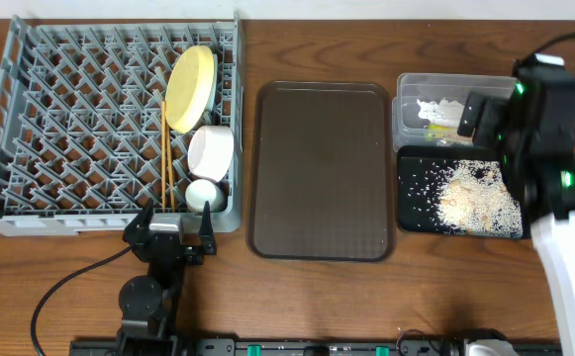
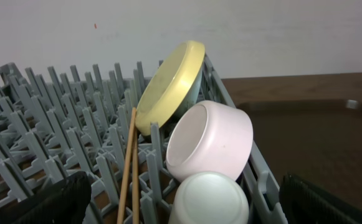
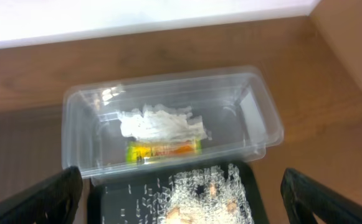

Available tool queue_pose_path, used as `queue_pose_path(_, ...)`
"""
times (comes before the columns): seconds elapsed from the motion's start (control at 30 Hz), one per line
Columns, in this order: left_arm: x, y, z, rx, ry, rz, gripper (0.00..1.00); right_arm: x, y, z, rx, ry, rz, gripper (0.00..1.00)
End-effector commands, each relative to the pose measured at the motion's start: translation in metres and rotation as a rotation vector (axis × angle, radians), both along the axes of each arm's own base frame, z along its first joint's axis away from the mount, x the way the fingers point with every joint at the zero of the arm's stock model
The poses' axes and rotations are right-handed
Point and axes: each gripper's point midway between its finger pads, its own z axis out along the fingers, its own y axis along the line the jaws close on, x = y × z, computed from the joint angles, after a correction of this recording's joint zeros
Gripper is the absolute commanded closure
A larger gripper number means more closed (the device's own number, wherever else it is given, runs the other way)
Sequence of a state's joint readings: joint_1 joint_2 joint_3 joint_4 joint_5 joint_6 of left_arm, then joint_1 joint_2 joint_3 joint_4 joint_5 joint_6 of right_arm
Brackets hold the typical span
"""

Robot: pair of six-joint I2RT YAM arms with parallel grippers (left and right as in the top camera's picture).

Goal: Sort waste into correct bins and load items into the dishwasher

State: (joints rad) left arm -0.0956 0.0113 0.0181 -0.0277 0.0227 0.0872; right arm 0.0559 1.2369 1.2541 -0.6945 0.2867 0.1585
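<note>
The left gripper (image 1: 172,229) is standing with its fingers (image 2: 43,202) spread wide. They are grasping nothing and touching nothing. It is hovering well above the surface (image 1: 69,287), just outside the near wall of the grey dish rack (image 1: 69,119). The left arm is reaching forward from the near edge, and its wrist is pointing level into the rack's right-hand corner.

The right gripper (image 3: 182,196) is also standing released, its fingers (image 3: 37,199) far apart with nothing between them. It is hanging above the place where the clear tub (image 1: 406,104) meets the black tray (image 1: 416,188), clear of both. The right arm is coming in from the right side and is bending so that the wrist is looking down on the two bins.

Inside the rack, the yellow plate (image 1: 190,87) is leaning on edge among the pegs along the right side. The white bowl (image 1: 211,150) is lying on its side just in front of the plate, and the small white cup (image 1: 204,194) is sitting near the front wall. The chopsticks (image 1: 166,168) are lying side by side to the left of the bowl and cup.

The brown tray (image 1: 322,168) is lying between the rack and the bins. The crumpled paper (image 3: 162,124) and the green-and-orange wrapper (image 3: 165,149) are lying in the tub, and the rice scraps (image 1: 475,198) are lying scattered on the black tray.
</note>
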Motion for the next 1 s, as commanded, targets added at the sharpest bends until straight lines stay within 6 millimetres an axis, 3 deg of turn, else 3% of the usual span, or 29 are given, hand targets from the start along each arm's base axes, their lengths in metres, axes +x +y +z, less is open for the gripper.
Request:
queue_pose_path(0.0,-0.001,0.003,-0.016,0.025,0.051,0.016,0.04,-0.021,0.005,0.003,-0.07,-0.085,0.114,0.01)
queue_pose_path(0.07,-0.001,0.003,-0.016,0.025,0.051,0.016,0.04,-0.033,0.008,-0.002,-0.059,-0.154,0.132,0.01)
queue_pose_path(0.23,-0.001,0.003,-0.016,0.025,0.051,0.016,0.04,-0.065,0.015,-0.04,-0.039,-0.328,0.17,0.01)
queue_pose_path(0.47,-0.001,0.003,-0.016,0.025,0.051,0.016,0.04,-0.09,0.033,-0.093,-0.001,-0.471,0.266,0.01)
queue_pose_path(0.67,-0.001,0.003,-0.016,0.024,0.051,0.016,0.04,-0.103,0.042,-0.132,0.013,-0.494,0.31,0.01)
queue_pose_path(0.77,-0.001,0.003,-0.016,0.025,0.051,0.016,0.04,-0.107,0.046,-0.144,0.019,-0.472,0.326,0.01)
queue_pose_path(0.97,-0.001,0.003,-0.016,0.024,0.051,0.016,0.04,-0.111,0.052,-0.143,0.029,-0.476,0.35,0.01)
